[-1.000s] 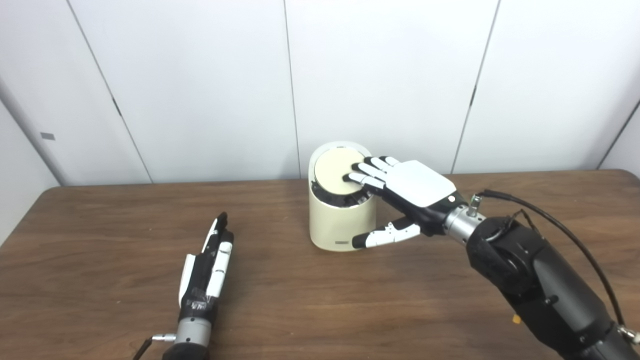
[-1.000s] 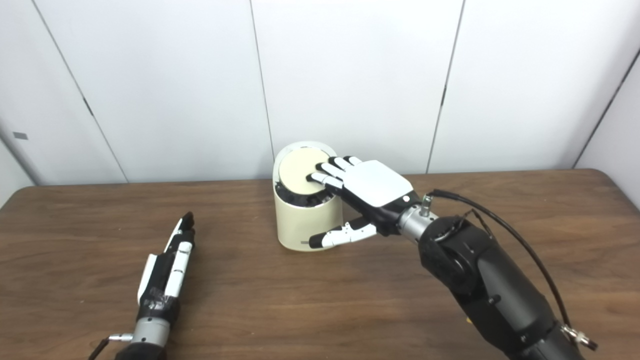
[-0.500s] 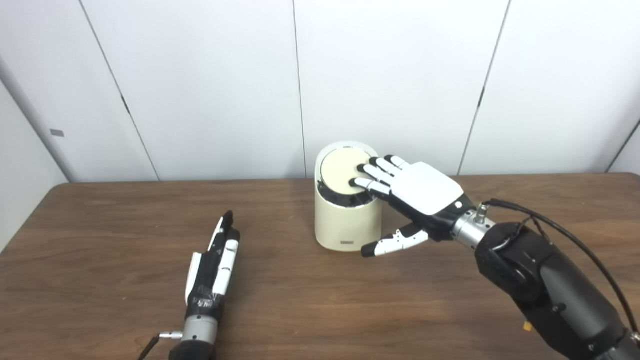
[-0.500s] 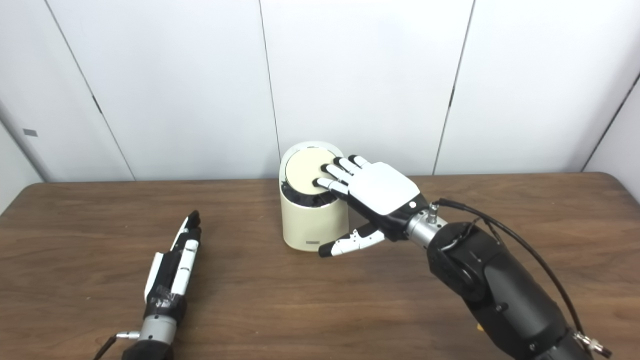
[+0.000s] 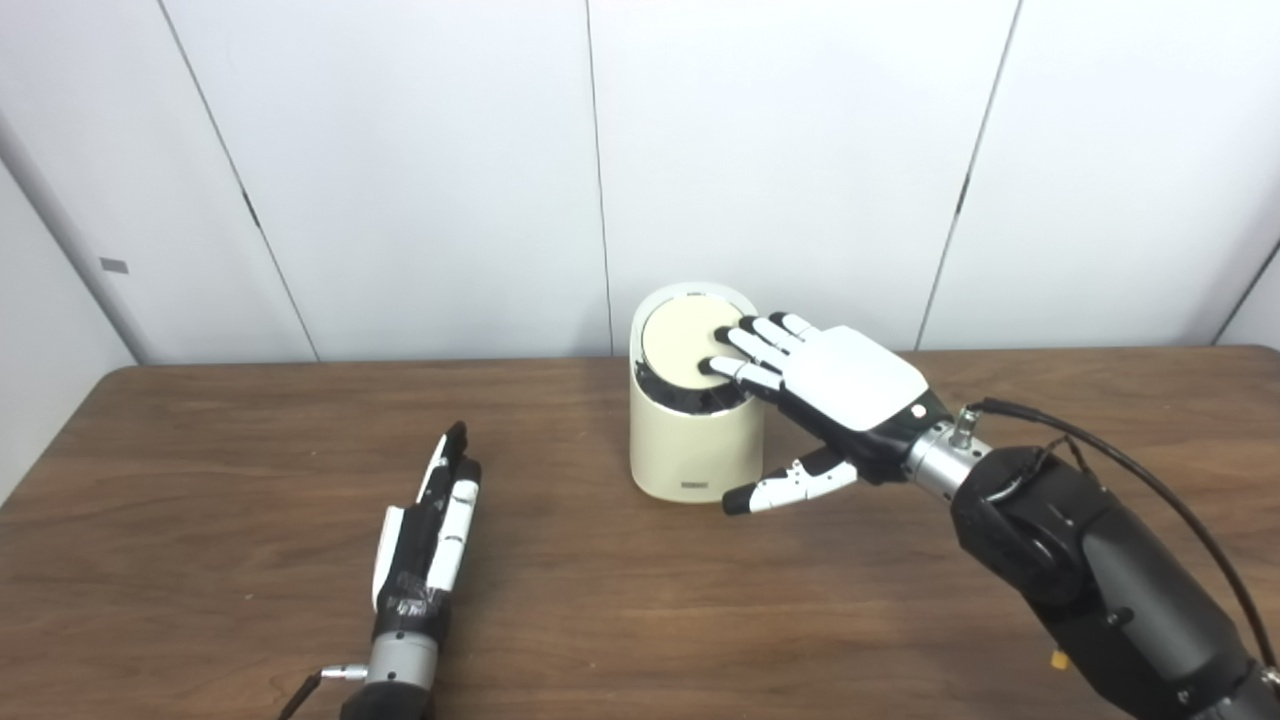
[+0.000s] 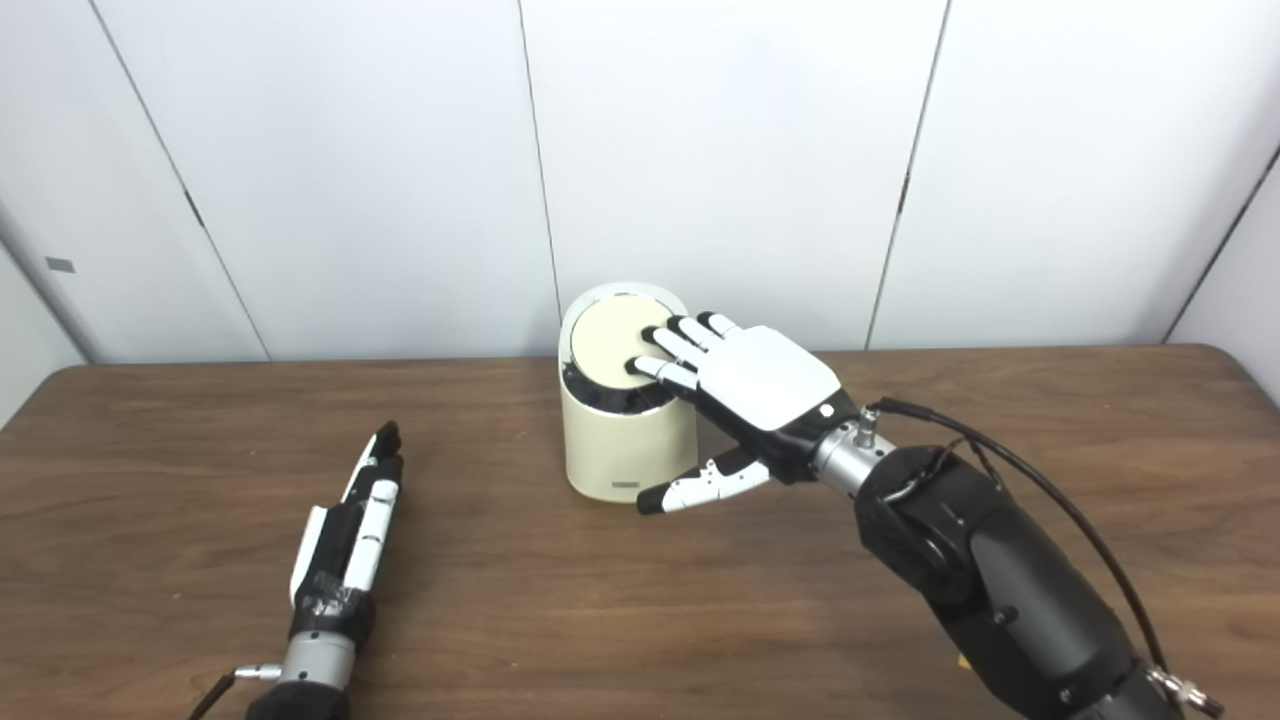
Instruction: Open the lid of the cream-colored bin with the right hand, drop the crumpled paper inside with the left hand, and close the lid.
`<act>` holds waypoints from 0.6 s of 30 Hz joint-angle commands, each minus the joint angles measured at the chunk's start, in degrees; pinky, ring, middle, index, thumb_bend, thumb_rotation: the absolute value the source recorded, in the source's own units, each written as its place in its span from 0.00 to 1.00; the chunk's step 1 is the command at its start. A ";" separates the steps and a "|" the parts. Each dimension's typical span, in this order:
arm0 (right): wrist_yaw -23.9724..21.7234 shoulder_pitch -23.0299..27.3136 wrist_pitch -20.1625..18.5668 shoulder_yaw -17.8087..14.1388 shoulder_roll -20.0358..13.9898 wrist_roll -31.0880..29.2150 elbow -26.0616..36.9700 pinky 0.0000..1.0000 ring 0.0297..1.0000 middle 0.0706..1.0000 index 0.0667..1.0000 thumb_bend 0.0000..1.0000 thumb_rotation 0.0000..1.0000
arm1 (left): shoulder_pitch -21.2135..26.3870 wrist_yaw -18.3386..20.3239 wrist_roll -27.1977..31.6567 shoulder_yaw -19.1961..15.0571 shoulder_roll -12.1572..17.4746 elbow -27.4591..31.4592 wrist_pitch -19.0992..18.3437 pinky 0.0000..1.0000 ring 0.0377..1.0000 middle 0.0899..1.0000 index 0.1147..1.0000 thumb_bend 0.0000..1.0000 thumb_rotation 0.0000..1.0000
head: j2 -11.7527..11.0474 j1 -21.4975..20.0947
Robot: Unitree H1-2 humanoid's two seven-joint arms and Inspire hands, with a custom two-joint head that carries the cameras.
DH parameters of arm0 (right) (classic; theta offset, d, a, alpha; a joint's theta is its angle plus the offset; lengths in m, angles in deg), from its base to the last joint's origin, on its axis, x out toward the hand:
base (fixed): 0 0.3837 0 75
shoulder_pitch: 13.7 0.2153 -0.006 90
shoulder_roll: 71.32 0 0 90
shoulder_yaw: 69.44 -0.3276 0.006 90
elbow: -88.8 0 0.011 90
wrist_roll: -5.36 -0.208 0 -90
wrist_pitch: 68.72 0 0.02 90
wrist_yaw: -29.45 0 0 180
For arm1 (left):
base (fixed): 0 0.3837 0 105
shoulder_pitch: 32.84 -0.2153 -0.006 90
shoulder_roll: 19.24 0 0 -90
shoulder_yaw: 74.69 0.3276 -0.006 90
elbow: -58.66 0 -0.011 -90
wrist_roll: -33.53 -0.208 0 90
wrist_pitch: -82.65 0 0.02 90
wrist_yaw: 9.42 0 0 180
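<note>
- The wooden table (image 5: 200, 620) carries little; above its left side, near the robot, hovers the left hand (image 5: 425, 530). It is turned on its edge, the fingers straight and pressed together, pointing to the far side. It holds nothing.
- No crumpled paper can be seen, not in the left hand and not on the table. I judge that it is probably already inside the bin, but the pictures do not show the inside.
- In the middle, toward the far edge and in front of the white wall panels (image 5: 400, 170), stands the cream-colored bin (image 5: 690, 450). It is upright.
- Its round lid (image 5: 680, 335) sits on top, tilted toward the robot. A dark band shows under its near edge, so I cannot tell if it is fully latched or only nearly down.
- The right hand (image 5: 830, 385) comes from the right. Its fingers are spread and flat, and the fingertips (image 5: 722, 351) rest on the right part of the lid. The thumb (image 5: 790, 485) hangs lower, beside the right wall of the bin, and grips nothing.
- My judgement: the task is in its last step, the closing of the lid. What is left is a final push, if needed, and then lifting the right hand away.
</note>
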 commanded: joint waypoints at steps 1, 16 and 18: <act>-3.17 0.34 -0.40 0.39 -0.38 0.29 0.13 1.00 1.00 1.00 0.79 0.62 1.00 | -1.80 -0.08 -0.20 0.71 -0.75 -0.15 -0.85 1.00 1.00 1.00 1.00 0.52 0.90 | 0.08 0.13; -2.91 -0.12 -1.11 -0.85 0.35 -1.54 0.18 1.00 1.00 1.00 0.84 0.63 1.00 | -1.90 0.27 0.68 0.57 -0.82 0.12 -1.05 1.00 1.00 1.00 1.00 0.51 0.88 | 0.28 0.24; -2.50 -0.32 -1.21 -1.38 0.72 -2.22 0.37 1.00 1.00 1.00 0.92 0.62 1.00 | -1.89 0.55 1.22 0.49 -0.81 0.05 -1.17 1.00 1.00 1.00 1.00 0.47 0.83 | 0.28 0.24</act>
